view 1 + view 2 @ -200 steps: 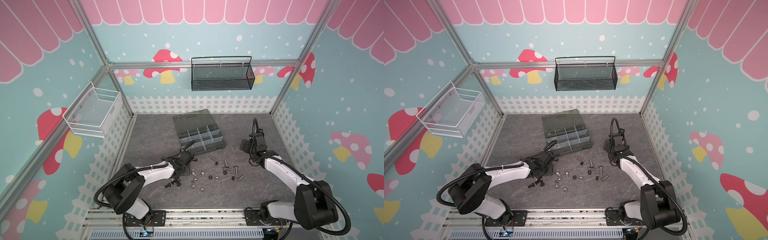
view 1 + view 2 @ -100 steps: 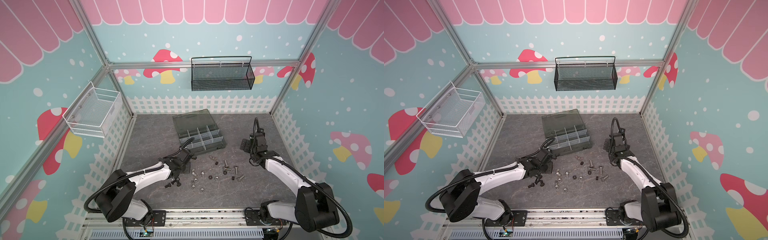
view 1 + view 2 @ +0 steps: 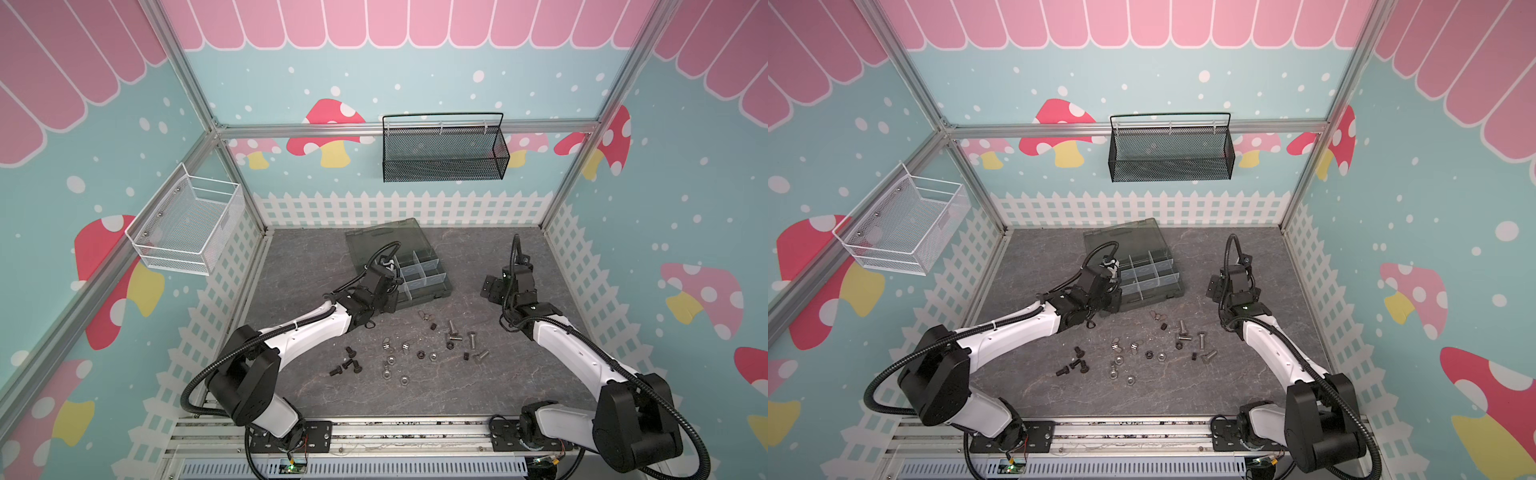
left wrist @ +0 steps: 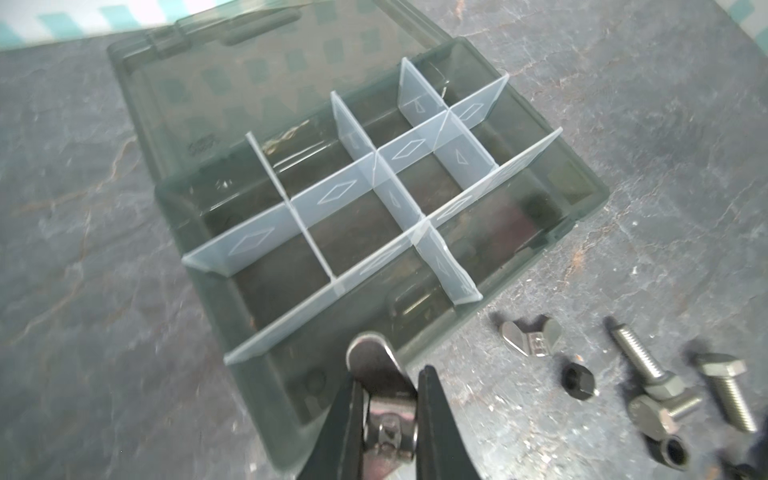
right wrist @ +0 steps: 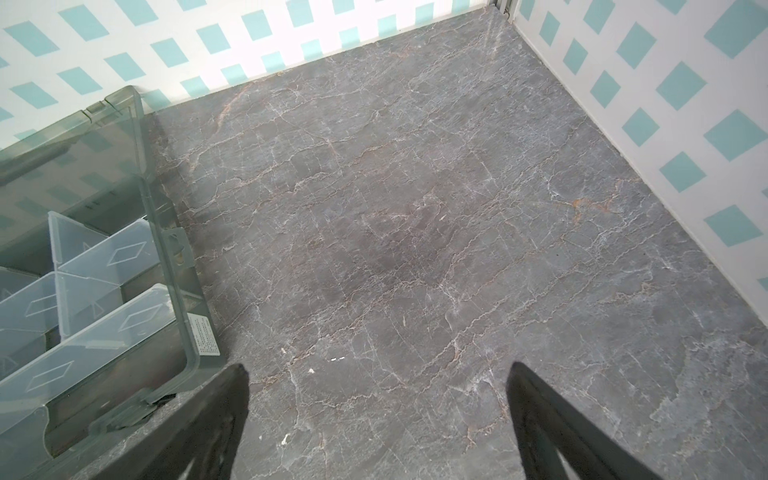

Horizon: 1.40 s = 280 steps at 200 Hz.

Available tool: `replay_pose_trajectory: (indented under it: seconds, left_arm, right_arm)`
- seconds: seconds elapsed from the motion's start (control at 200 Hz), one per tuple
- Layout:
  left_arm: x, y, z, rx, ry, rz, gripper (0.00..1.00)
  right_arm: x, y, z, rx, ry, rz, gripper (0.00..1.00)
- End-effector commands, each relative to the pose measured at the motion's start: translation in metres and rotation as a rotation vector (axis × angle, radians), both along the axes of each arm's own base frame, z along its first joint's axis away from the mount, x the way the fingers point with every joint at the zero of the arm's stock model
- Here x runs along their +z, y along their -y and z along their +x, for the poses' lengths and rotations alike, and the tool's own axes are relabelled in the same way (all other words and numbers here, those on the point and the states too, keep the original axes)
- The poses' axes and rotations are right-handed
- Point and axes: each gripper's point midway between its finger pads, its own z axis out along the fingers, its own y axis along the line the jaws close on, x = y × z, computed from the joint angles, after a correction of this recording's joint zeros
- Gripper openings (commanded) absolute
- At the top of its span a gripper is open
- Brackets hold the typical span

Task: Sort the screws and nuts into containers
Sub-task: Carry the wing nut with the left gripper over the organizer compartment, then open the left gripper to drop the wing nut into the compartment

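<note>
At lower left and lower right of the frame, the left arm and right arm show glossy white shells between black joint housings, black ribbed cables and bolted black base plates; the right gripper ends in tapered black fingers.

Wide open lane on the right: bare table runs from the side wall of the organiser box out to the fence walls. The middle strip in front of the box is cluttered, screws and nuts strewn close together. Behind it the folded-back lid fills the ground. The left arm lies across the box's near-left corner, covering those compartments.
</note>
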Motion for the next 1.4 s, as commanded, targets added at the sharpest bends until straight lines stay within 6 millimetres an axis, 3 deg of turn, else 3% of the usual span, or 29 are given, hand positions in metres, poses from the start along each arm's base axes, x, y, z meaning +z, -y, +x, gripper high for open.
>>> replay_pose_trajectory:
  seconds: [0.0,0.24,0.665,0.81,0.93,1.171,1.396]
  left_arm:
    - [0.000,0.018,0.011,-0.144,0.023,0.057,0.04]
    - [-0.020,0.023,0.023,-0.185,-0.007,0.106,0.04]
    - [-0.054,0.018,0.025,-0.201,-0.074,0.140,0.13]
    - [-0.059,0.017,0.024,-0.200,-0.088,0.142,0.27]
    - [-0.058,0.017,0.021,-0.199,-0.092,0.134,0.34]
    - [-0.046,0.013,0.014,-0.188,-0.084,0.110,0.36]
    - [-0.025,0.013,-0.010,-0.198,-0.077,0.078,0.40]
  right_arm:
    - [0.002,-0.001,-0.004,-0.004,0.013,0.008,0.98]
    - [0.001,-0.001,-0.002,-0.003,0.009,0.009,0.98]
    - [0.000,-0.003,0.001,0.001,0.004,0.013,0.98]
    - [0.000,-0.005,0.003,0.005,0.003,0.016,0.98]
    - [0.001,-0.004,0.004,0.003,0.003,0.013,0.98]
    - [0.001,-0.005,0.004,0.008,0.002,0.016,0.98]
    - [0.001,-0.005,0.004,0.004,0.003,0.015,0.98]
